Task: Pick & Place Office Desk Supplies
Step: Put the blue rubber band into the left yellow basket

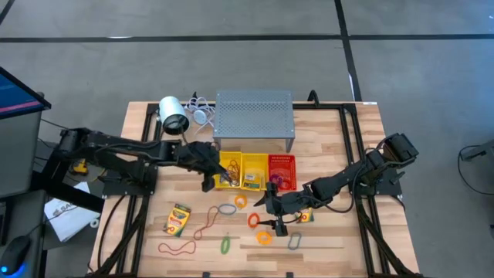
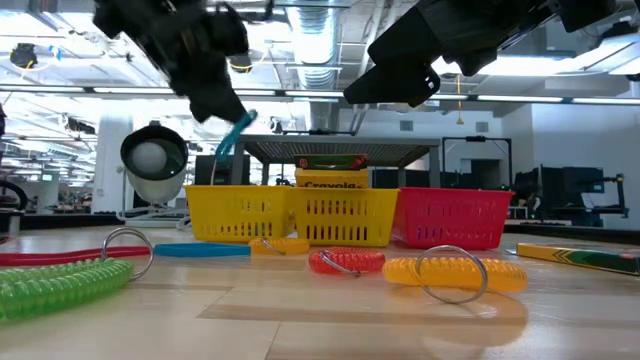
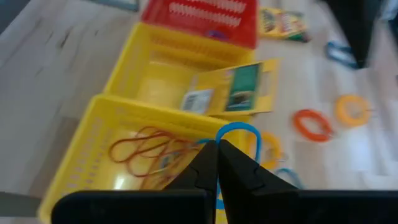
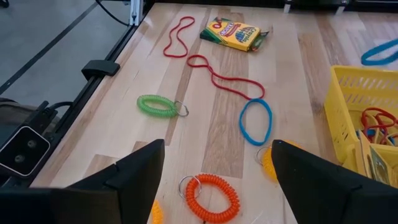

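Three small baskets sit in a row on my table [image 1: 347,154], two yellow and one red [image 1: 282,171], in front of the grey perforated stand [image 1: 255,116]. My left gripper [image 3: 217,163] hangs over the left yellow basket [image 3: 93,149], clenched on a blue band [image 3: 239,132] that loops up from its tips; reddish rubber bands [image 3: 146,149] already lie in that basket. In the middle yellow basket [image 3: 155,74] I see a crayon box [image 2: 331,181], and the low view lets me read "Crayola" on it. My right gripper [image 4: 217,165] hovers with its fingers spread wide, nothing between them, above an orange coil ring [image 4: 210,196]. Nearby on the wood lie a green coil ring [image 4: 157,105], a blue band loop [image 4: 255,121], long red rubber bands [image 4: 214,71] and a second crayon box [image 4: 232,33]; I cannot make out its lettering.
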